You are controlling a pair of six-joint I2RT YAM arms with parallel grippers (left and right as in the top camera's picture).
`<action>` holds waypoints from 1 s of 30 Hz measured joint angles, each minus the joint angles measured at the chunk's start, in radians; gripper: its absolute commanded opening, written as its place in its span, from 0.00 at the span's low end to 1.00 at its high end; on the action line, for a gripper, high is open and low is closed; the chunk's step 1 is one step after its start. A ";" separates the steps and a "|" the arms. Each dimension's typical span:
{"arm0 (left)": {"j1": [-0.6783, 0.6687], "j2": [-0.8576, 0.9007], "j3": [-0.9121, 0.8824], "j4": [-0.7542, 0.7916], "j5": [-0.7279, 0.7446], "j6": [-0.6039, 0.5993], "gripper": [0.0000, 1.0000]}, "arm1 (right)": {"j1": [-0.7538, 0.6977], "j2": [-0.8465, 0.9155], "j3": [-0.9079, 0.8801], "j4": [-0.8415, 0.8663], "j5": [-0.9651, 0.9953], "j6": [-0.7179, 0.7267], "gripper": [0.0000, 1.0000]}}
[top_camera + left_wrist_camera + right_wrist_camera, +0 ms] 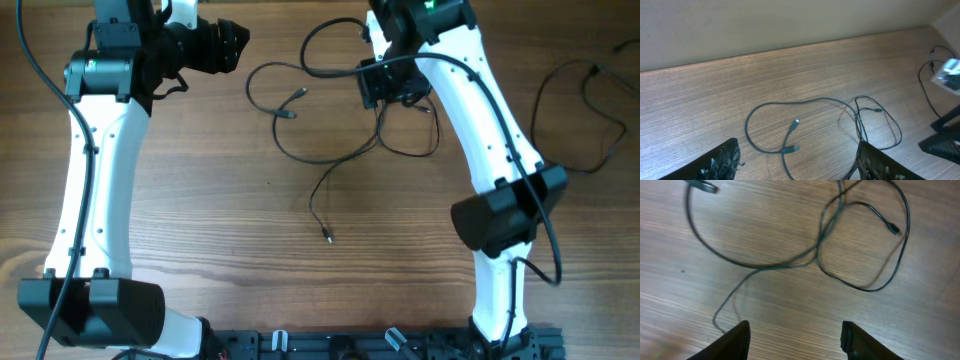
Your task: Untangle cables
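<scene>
The cables are thin black cords lying in overlapping loops at the table's far middle, with two plug ends close together and one long tail ending in a plug nearer the front. My left gripper is open and empty, left of the loops. In the left wrist view its fingers frame a loop and a plug. My right gripper hovers over the right side of the tangle. In the right wrist view it is open and empty, with crossing strands beyond it.
Another thin black cable lies in a loose loop at the far right, apart from the tangle. The wooden table bears everything. The arm bases stand along the front edge.
</scene>
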 measured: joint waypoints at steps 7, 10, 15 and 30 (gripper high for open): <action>0.000 0.000 0.000 0.000 0.000 0.000 0.76 | -0.052 0.037 -0.041 0.002 0.001 0.007 0.52; 0.000 0.000 0.000 0.000 0.000 0.000 0.76 | -0.065 0.037 -0.101 0.022 0.003 0.007 0.49; 0.000 0.000 0.000 0.000 0.000 0.000 0.76 | -0.069 0.039 -0.225 0.087 0.004 0.008 0.48; 0.000 0.000 0.000 0.000 0.000 0.000 0.76 | -0.108 0.047 -0.487 0.271 0.087 0.121 0.47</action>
